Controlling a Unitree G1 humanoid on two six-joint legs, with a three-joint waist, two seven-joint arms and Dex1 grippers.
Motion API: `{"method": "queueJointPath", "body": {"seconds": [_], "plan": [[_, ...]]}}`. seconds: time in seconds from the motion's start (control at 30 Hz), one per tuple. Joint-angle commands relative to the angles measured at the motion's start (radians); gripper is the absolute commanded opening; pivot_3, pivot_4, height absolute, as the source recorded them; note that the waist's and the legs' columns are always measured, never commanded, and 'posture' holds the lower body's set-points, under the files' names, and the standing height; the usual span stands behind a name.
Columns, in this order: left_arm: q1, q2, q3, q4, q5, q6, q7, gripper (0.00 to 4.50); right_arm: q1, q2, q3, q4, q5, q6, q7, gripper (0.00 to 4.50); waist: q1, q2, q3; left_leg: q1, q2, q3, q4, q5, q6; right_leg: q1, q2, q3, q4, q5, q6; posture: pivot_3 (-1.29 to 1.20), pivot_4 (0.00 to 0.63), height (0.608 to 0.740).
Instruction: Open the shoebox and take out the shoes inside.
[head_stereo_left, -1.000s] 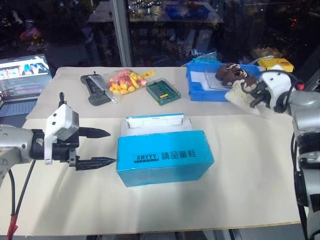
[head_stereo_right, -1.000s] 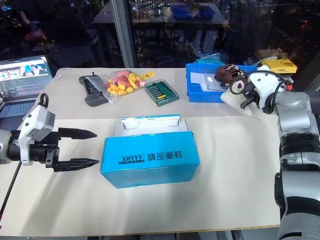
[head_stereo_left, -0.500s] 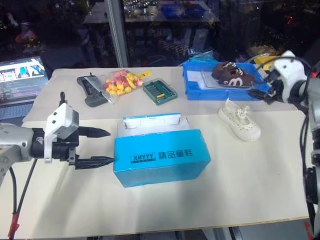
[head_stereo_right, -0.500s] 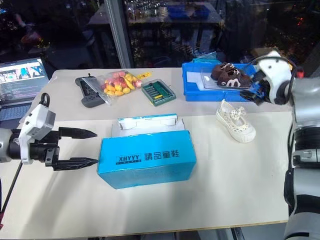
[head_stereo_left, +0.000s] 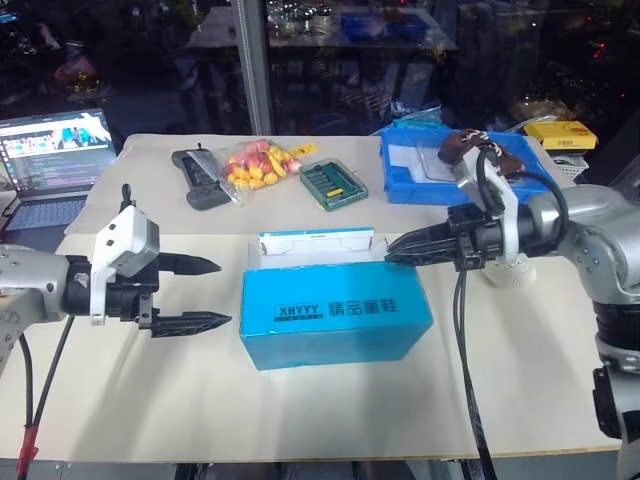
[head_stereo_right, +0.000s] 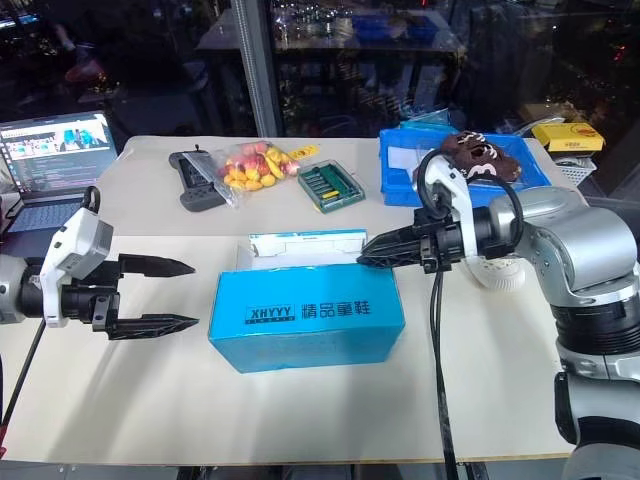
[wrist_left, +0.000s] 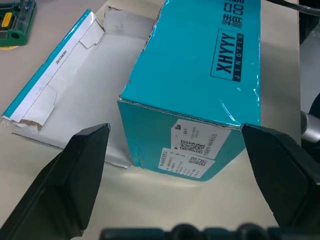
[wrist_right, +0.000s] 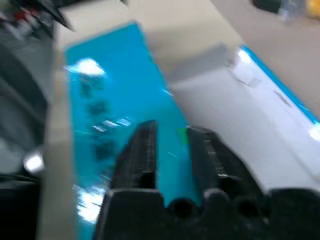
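Note:
The bright-blue shoebox (head_stereo_left: 335, 312) lies mid-table with its white-lined lid flap (head_stereo_left: 315, 240) folded open behind it. What is inside it is hidden. One cream-white shoe (head_stereo_right: 497, 273) rests on the table to the right, mostly covered by my right arm. My left gripper (head_stereo_left: 224, 293) hangs open just left of the box, level with its left end; in the left wrist view its fingers (wrist_left: 75, 180) frame that end (wrist_left: 200, 75). My right gripper (head_stereo_left: 388, 257) is closing but still empty, pointing left over the box's rear right corner.
At the back stand a laptop (head_stereo_left: 60, 150), a black controller (head_stereo_left: 195, 178), a bag of sweets (head_stereo_left: 255, 165), a green case (head_stereo_left: 333, 182) and a blue tray (head_stereo_left: 420, 185) holding dark brown shoes (head_stereo_left: 470, 148). A yellow box (head_stereo_left: 565, 133) sits far right.
My right gripper let the cream shoe go onto the table at the right, then swung left to the box's rear corner and began to close. The left gripper stayed put.

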Motion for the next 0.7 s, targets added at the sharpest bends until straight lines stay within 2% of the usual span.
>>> {"method": "queueJointPath", "body": {"seconds": [0.03,0.13,0.23,0.4,0.5,0.57,0.6,0.7], "plan": [[-0.023,0.007,0.001,-0.003,0.001,-0.024,-0.009,4.50,0.046,-0.010,0.013,-0.065,0.012,0.009,-0.038,0.06,0.000,0.000,0.000,0.000,0.000,0.000,0.000,0.000,0.000,0.000,0.000,0.000,0.000,0.000,0.000,0.00,0.150,0.740],[-0.039,0.010,-0.012,0.010,0.008,-0.029,-0.016,4.50,0.129,-0.067,0.094,-0.117,-0.061,-0.069,-0.026,0.06,0.001,0.000,0.000,0.000,0.000,0.000,0.001,0.000,0.000,0.000,0.000,0.000,0.000,0.000,0.000,0.00,0.150,0.740],[-0.057,0.010,-0.030,0.022,0.017,-0.035,-0.025,4.50,0.259,-0.171,0.188,-0.192,-0.135,-0.163,0.028,0.06,0.012,0.000,-0.001,0.000,0.000,0.000,0.000,0.000,0.000,0.000,0.000,0.000,0.000,0.000,0.000,0.00,0.150,0.740],[-0.080,0.006,-0.057,0.035,0.024,-0.047,-0.031,4.50,0.500,-0.325,0.259,-0.282,-0.203,-0.307,0.106,0.06,0.038,-0.019,-0.019,0.003,0.000,0.000,-0.001,-0.001,0.001,0.005,-0.001,-0.002,-0.002,-0.003,0.003,0.00,0.150,0.740],[-0.094,0.005,-0.073,0.046,0.031,-0.054,-0.040,4.50,0.645,-0.419,0.273,-0.308,-0.233,-0.381,0.152,0.06,0.046,-0.030,-0.030,0.012,0.000,0.000,-0.002,-0.003,0.001,0.014,-0.001,-0.002,-0.004,-0.009,0.004,0.00,0.150,0.740],[-0.105,0.002,-0.085,0.052,0.036,-0.057,-0.042,4.50,0.706,-0.433,0.292,-0.307,-0.269,-0.420,0.143,0.06,0.044,-0.038,-0.031,0.027,0.002,0.001,-0.001,-0.005,-0.003,0.024,-0.003,-0.003,-0.009,-0.015,-0.006,0.00,0.150,0.740],[-0.108,0.000,-0.088,0.054,0.038,-0.058,-0.043,4.50,0.725,-0.434,0.296,-0.306,-0.283,-0.434,0.140,0.06,0.043,-0.038,-0.032,0.031,0.002,0.003,0.000,-0.011,-0.012,0.026,-0.005,-0.003,-0.010,-0.016,-0.007,0.00,0.150,0.740],[-0.114,-0.002,-0.094,0.054,0.037,-0.060,-0.045,4.50,0.745,-0.395,0.330,-0.281,-0.339,-0.430,0.094,0.06,0.023,-0.029,-0.028,0.034,0.002,0.005,0.001,-0.012,-0.014,0.028,-0.008,-0.002,-0.016,-0.016,-0.007,0.00,0.150,0.740]]}}
